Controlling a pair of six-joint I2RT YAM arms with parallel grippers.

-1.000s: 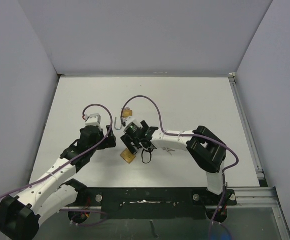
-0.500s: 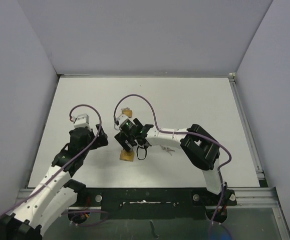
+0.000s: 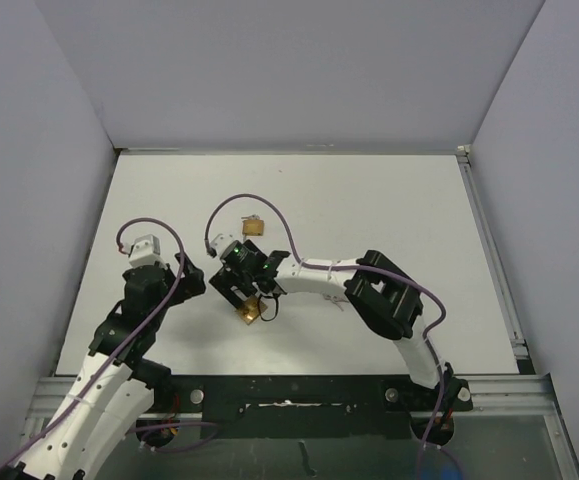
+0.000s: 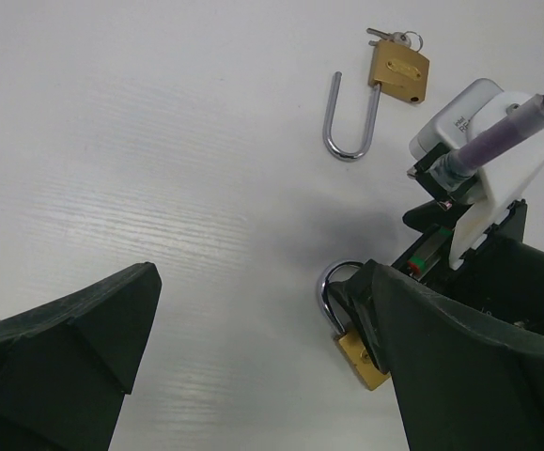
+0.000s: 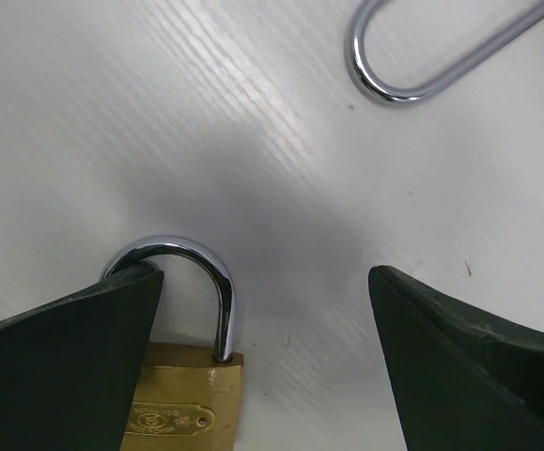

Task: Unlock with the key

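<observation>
A shut brass padlock (image 3: 250,313) lies on the white table. In the right wrist view its body (image 5: 182,404) and steel shackle (image 5: 217,287) sit between my right gripper's fingers, the left finger covering part of the shackle. My right gripper (image 3: 237,296) (image 5: 262,362) is open just above it. A second brass padlock (image 4: 398,73) with its long shackle (image 4: 351,117) swung open lies farther back, keys (image 4: 394,38) at its body's far end. My left gripper (image 3: 191,283) (image 4: 262,366) is open and empty, to the left of the shut padlock (image 4: 358,349).
The right arm's white wrist camera and purple cable (image 4: 483,141) rise beside the shut padlock. The open shackle (image 5: 422,56) shows at the top right of the right wrist view. Grey walls enclose the table (image 3: 389,200); a metal rail (image 3: 499,290) runs along its right edge.
My left arm has pulled back to the left, away from the padlocks. My right arm has swung left over the shut padlock, which has shifted slightly left.
</observation>
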